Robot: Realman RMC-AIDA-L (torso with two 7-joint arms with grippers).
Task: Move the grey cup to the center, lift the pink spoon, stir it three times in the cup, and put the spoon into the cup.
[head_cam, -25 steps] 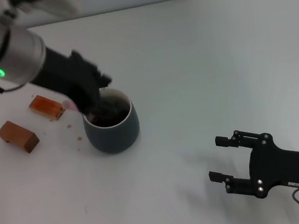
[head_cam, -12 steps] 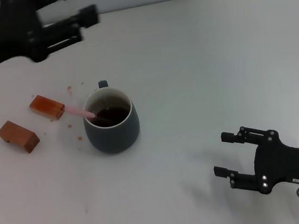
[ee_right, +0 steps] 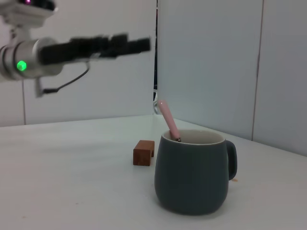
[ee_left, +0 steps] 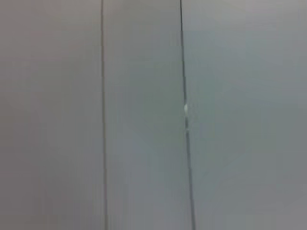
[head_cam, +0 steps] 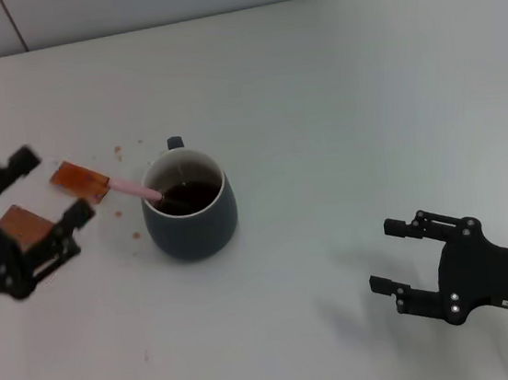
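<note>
White table (head_cam: 344, 95): left gripper (head_cam: 25, 213), jaws apart, now raised left of grey cup (head_cam: 189, 207). Pink spoon (head_cam: 133, 190) rests inside, handle slanting up-left over rim. Right gripper (head_cam: 399, 255) open, idle, well right.

A rounded blue-grey ceramic mug (head_cam: 191, 218) with a smooth satin glaze is sitting on a matt white bench (head_cam: 366, 121), a slim pale pink plastic-looking spoon (head_cam: 133, 189) is leaning inside, and two brown wood-like blocks (head_cam: 79, 181) are showing a duller finish nearby.
</note>
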